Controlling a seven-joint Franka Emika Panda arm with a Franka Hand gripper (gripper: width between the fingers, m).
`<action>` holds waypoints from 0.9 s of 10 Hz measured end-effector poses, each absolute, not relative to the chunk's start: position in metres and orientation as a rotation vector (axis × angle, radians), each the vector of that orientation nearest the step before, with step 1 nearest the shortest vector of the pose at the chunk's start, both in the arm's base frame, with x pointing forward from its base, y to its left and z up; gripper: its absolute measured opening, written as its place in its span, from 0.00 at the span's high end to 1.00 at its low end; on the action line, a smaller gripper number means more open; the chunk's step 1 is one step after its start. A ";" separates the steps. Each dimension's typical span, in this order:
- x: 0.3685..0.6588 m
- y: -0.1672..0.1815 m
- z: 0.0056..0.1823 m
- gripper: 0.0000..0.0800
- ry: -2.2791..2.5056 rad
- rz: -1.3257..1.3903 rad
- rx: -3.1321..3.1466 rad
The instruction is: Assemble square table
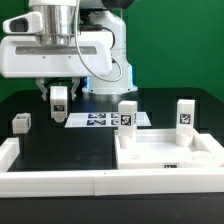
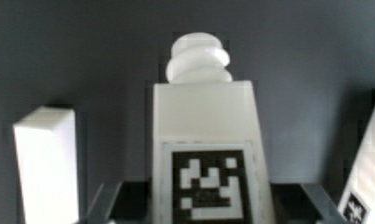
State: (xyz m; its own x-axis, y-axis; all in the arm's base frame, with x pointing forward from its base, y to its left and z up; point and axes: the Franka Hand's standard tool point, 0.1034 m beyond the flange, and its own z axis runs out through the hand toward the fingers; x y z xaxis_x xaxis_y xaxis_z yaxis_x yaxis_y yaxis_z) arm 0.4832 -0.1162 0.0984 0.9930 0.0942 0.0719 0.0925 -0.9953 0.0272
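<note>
My gripper (image 1: 59,106) is shut on a white tagged leg block (image 1: 59,98) and holds it above the black table, at the exterior view's left of the marker board (image 1: 98,120). In the wrist view the held leg (image 2: 205,120) fills the middle, with its tag near the dark fingers (image 2: 123,200) and its rounded screw tip pointing away. The square tabletop (image 1: 160,155) lies at the front right, with two legs (image 1: 127,114) (image 1: 185,114) standing upright on it. A fourth leg (image 1: 21,122) lies loose at the left.
White border rails (image 1: 60,182) run along the front and left edges. The robot base stands behind the marker board. In the wrist view a white block (image 2: 45,165) shows beside the held leg and a tagged edge (image 2: 369,150) on the other side.
</note>
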 end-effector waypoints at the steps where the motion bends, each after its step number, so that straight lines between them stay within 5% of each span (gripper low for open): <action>1: 0.496 -0.118 0.106 0.64 0.161 0.206 3.089; 6: 0.493 -0.133 0.106 0.64 0.163 0.376 3.005; 9: 0.507 -0.094 0.104 0.64 0.090 0.363 3.071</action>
State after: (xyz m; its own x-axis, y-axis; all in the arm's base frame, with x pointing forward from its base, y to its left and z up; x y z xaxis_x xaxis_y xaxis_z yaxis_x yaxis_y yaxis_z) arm 0.5071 -0.0944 0.1040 0.9708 0.0636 0.2314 0.0524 -0.9972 0.0543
